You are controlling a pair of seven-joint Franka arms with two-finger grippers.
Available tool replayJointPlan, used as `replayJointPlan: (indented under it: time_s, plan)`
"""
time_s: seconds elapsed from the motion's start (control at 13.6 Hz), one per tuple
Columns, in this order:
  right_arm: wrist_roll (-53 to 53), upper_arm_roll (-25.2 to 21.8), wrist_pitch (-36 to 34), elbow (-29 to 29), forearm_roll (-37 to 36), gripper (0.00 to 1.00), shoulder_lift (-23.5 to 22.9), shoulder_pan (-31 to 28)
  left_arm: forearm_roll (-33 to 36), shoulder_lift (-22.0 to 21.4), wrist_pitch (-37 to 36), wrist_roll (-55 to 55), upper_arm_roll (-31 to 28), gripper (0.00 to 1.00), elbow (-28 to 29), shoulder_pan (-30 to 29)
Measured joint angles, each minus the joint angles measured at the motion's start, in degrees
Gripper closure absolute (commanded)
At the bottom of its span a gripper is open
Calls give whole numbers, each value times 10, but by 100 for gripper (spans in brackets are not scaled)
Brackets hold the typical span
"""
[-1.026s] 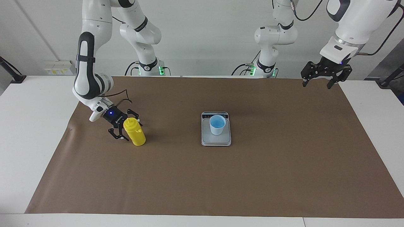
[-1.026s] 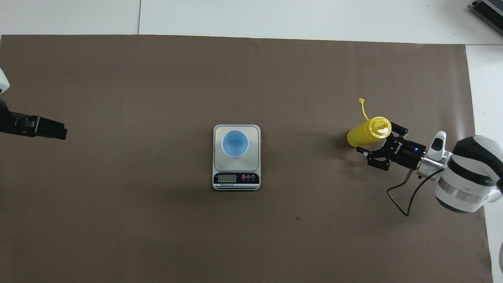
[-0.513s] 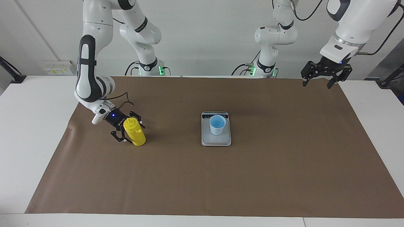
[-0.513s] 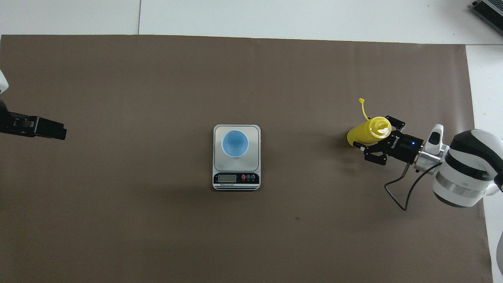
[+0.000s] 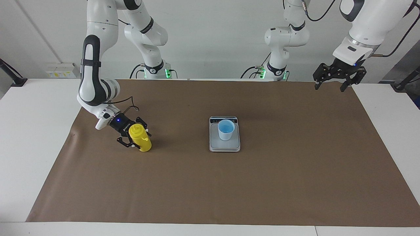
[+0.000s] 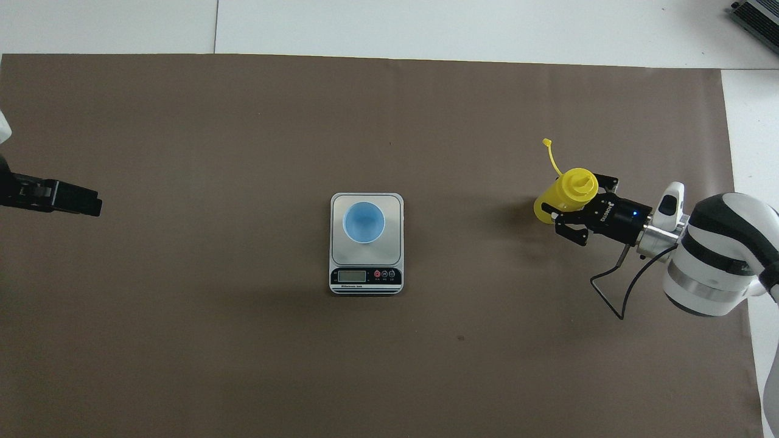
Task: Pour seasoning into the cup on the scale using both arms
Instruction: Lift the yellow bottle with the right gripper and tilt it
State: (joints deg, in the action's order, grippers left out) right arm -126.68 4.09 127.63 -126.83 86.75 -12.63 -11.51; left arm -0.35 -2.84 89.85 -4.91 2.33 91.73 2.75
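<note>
- The yellow plastic squeeze bottle with a pointed nozzle [image 5: 140, 138] is standing on the brown paper-covered surface [image 5: 295, 183] toward the right arm's end, at about 9 o'clock from the scale in the facing view.
- The right black two-finger claw [image 5: 133, 136] is reaching in low and sideways with its fingers straddling the bottle's body; they are looking spread rather than clenched, so the grasp seems not yet made.
- The small pale-blue tapered cup [image 5: 226, 129] is sitting on the flat silver-grey kitchen scale [image 5: 224, 146] at mid-surface, well apart from the bottle.
- The left claw [image 5: 334, 78] is waiting, released, above the surface's edge at about 2 o'clock from the scale.
- Judging by this, the pick-up of the seasoning is in hand; next the right claw is needing to clamp the body firmly, lift, and carry the nozzle over the cup.
</note>
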Motion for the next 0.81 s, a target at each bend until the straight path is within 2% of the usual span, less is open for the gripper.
replayJointPlan:
  time_s: [0.37,0.81]
  plan:
    - [20,1,94,5,-7,100,41,64,0,0,0,0,0,0,0,0]
    - [42,4,322,42,-8,100,45,221,0,0,0,0,-1,0,0,-1]
